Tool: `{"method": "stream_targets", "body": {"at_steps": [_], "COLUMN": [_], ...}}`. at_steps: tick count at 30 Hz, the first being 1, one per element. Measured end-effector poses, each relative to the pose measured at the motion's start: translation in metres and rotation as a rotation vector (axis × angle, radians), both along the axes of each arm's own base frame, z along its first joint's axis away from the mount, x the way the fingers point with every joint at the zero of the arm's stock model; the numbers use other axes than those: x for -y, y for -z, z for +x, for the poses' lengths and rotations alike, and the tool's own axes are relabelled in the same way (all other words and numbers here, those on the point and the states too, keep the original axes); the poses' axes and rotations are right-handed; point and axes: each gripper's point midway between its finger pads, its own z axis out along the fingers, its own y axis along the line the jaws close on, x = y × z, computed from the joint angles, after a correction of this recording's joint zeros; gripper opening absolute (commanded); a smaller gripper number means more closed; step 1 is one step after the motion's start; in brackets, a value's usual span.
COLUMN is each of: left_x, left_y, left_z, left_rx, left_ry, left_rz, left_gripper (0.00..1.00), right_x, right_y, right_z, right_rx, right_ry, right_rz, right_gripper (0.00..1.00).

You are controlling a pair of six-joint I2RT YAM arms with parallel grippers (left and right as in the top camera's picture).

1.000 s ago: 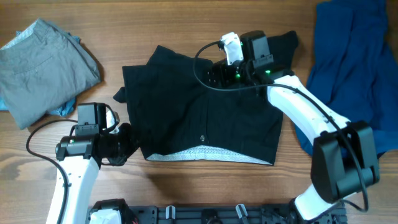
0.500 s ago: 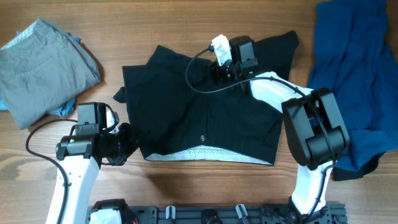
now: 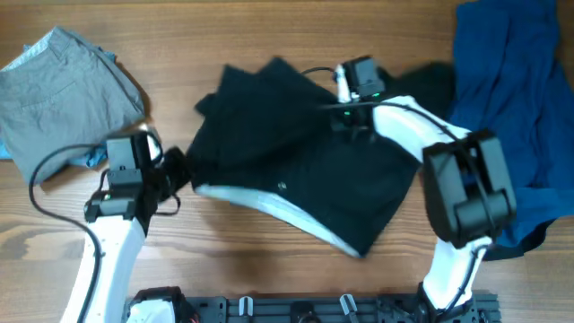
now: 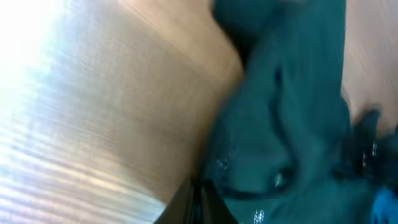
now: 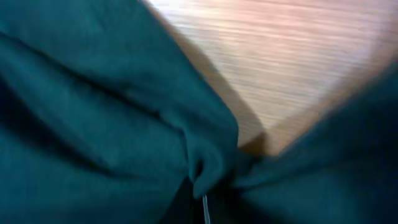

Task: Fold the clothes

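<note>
The black shorts (image 3: 296, 152) lie bunched across the middle of the table, their white waistband lining (image 3: 269, 205) running diagonally and blurred by motion. My left gripper (image 3: 179, 170) is shut on the shorts' left edge. In the left wrist view its closed fingers (image 4: 198, 205) meet at the bottom, with the dark cloth (image 4: 292, 137) spreading to the right. My right gripper (image 3: 347, 118) is shut on the shorts' upper part. The right wrist view shows a fold of the cloth (image 5: 208, 168) pinched between its jaws.
Folded grey shorts (image 3: 63, 90) rest at the table's far left corner. A blue garment (image 3: 511, 99) lies spread along the right side, close to the right arm. Bare wood (image 3: 269, 269) shows in front of the shorts.
My right gripper has closed on the black shorts. Both arms have shifted, the left one farther from me, and the shorts have gone from flat to bunched and skewed.
</note>
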Motion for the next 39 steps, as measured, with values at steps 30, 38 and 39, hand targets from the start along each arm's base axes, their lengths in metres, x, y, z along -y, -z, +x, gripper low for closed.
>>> {"method": "stream_targets", "body": {"at_steps": [30,38,39], "left_x": [0.0,-0.001,-0.001], "left_y": [0.07,0.069,0.068], "left_z": [-0.042,-0.037,-0.035], "left_rx": [-0.373,-0.352,-0.34], "left_ry": [-0.012,-0.012,-0.012], "left_rz": [-0.036,-0.034,-0.033], "left_gripper": [0.04,0.07,0.08], "right_x": [-0.088,-0.062,-0.048], "right_y": [-0.012,-0.009,-0.012], "right_z": [0.109,0.123,0.128], "right_rx": [0.513,0.507,0.501], "right_ry": [-0.346,-0.246,-0.214], "right_rz": [0.096,0.025,0.005], "right_gripper": [0.42,0.04,0.04]}}
